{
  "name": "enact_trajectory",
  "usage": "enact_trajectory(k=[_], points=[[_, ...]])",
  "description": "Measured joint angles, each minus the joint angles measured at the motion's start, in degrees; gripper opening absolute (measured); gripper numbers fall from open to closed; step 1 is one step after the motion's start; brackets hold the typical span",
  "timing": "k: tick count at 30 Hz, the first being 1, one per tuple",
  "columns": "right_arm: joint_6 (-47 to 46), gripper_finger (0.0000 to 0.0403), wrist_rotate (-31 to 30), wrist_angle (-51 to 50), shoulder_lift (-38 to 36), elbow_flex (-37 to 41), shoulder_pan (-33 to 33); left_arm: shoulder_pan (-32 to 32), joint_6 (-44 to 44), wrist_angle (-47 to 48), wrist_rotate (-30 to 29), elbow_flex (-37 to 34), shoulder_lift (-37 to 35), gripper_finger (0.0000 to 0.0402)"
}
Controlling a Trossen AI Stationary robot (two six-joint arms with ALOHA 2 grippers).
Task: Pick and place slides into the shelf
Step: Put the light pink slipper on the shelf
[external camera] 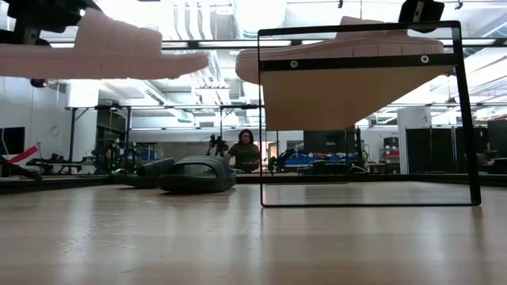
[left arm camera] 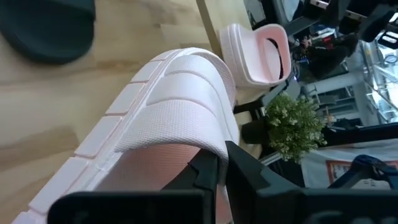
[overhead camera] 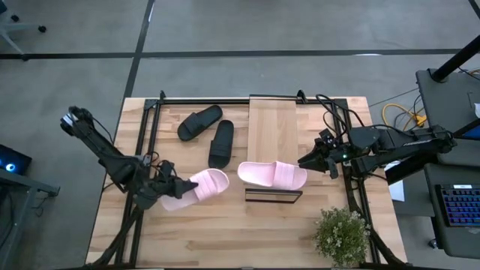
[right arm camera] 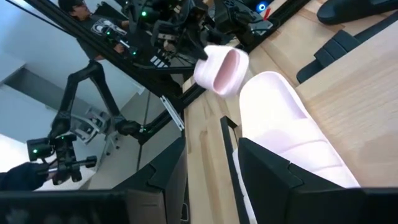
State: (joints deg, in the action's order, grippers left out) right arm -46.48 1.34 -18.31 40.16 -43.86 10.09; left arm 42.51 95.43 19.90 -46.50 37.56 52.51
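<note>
My left gripper [overhead camera: 166, 189] is shut on a pale pink slide [overhead camera: 199, 185], which hangs in the air left of the shelf [overhead camera: 272, 127]. In the low view this slide [external camera: 103, 49] floats level, high above the table. The second pink slide [overhead camera: 271, 175] lies on the near end of the shelf's wooden top, overhanging its left edge. My right gripper [overhead camera: 306, 160] is open at this slide's right end [right arm camera: 280, 118]. Two black slides [overhead camera: 199, 121] [overhead camera: 221, 143] lie flat on the table left of the shelf. My left gripper holds the pink slide near its middle, coming level from the table's left. One dark finger [left arm camera: 214, 171] lies against the edge of the broad textured strap [left arm camera: 177, 121], and the other finger goes under the strap. The slide is lifted clear and level. My right gripper stands open at the right end of the slide on the shelf. One finger [right arm camera: 286, 180] lies over that end. Whether it touches the slide, I cannot tell.
A potted plant [overhead camera: 343, 234] stands near the table's near right corner. Black frame rails [overhead camera: 146, 135] run along the table's left and right sides. Cables lie behind the shelf on the right. A person sits in the room far beyond the table [external camera: 245, 150].
</note>
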Motion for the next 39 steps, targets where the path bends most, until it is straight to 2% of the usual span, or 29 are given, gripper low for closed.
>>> enact_trajectory(k=[4, 10, 20, 24, 30, 34, 39], points=[[-0.4, 0.0137, -0.2, 0.0, 0.0, 0.0, 0.0, -0.8, -0.6, 2.9, 0.0, 0.0, -3.9, 0.0000], [-2.5, 0.0137, -3.8, 0.0, 0.0, 0.0, 0.0, -3.1, -7.1, 3.5, 0.2, 0.2, -9.8, 0.0000], [-5.2, 0.0137, -8.1, 0.2, 0.0, 0.0, 0.0, -10.5, -17.8, 3.2, 7.6, 2.6, -15.5, 0.0000], [-6.5, 0.0137, -11.2, 0.1, -0.1, 0.0, 0.0, -14.9, -21.0, 3.1, 12.4, 3.7, -16.1, 0.0000], [-8.1, 0.0128, -15.5, 0.3, -0.5, 0.0, 0.0, -23.2, -27.2, 1.6, 22.8, 6.4, -14.0, 0.0000], [-9.0, 0.0097, -15.9, 0.4, -0.7, 0.0, 0.0, -30.1, -30.4, 1.5, 31.4, 7.9, -11.5, 0.0000], [-9.0, 0.0038, -16.0, 0.5, -1.1, 0.0, 0.0, -37.7, -34.5, 0.8, 40.6, 10.1, -8.7, 0.0000]])
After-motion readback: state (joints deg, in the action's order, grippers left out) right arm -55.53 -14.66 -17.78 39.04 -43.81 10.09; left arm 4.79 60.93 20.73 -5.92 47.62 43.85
